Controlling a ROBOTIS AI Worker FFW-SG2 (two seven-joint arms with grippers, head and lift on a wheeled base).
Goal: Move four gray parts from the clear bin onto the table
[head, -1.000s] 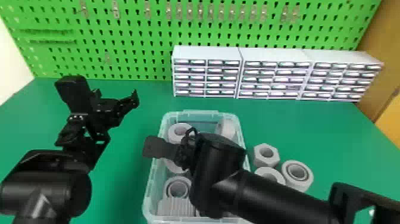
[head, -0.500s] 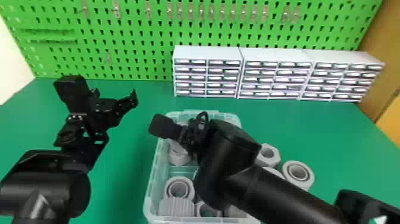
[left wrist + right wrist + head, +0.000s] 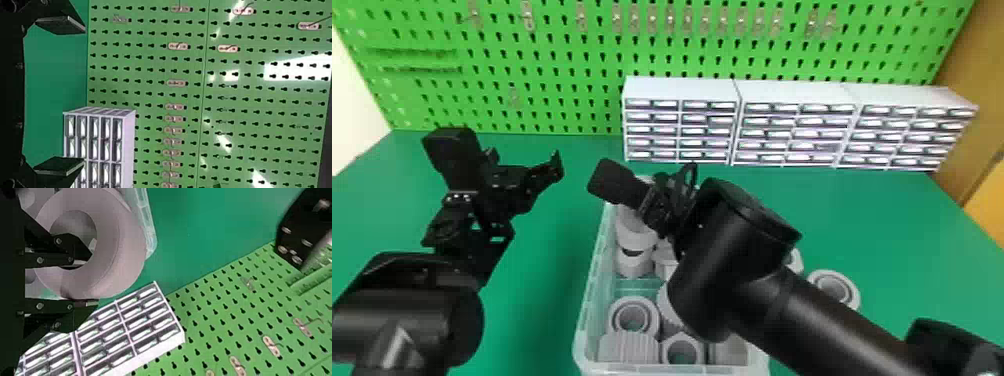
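The left gripper point(image 3: 524, 162) is parked above the table's left side; in the left wrist view the left gripper point(image 3: 83, 95) has its fingers wide apart, nothing between them. Over the back-left part of the clear bin point(image 3: 592, 280) is the right gripper point(image 3: 664, 205). In the right wrist view, the right gripper point(image 3: 84, 284) is shut on the wall of a gray ring point(image 3: 129, 246), one finger inside its hole and the other outside. That gray ring point(image 3: 636, 235) partly covers another part in the head view. Several gray parts point(image 3: 632, 317) lie in the bin.
Right of the bin, a gray ring point(image 3: 849, 295) rests on the green table point(image 3: 897, 250) beside another part point(image 3: 794, 260), half hidden by the right arm. White drawer cabinets point(image 3: 682, 90) line the back, before a green pegboard point(image 3: 557, 60).
The right gripper has moved up over the bin, uncovering parts at the front. It has taken hold of the ring. The left arm has barely moved.
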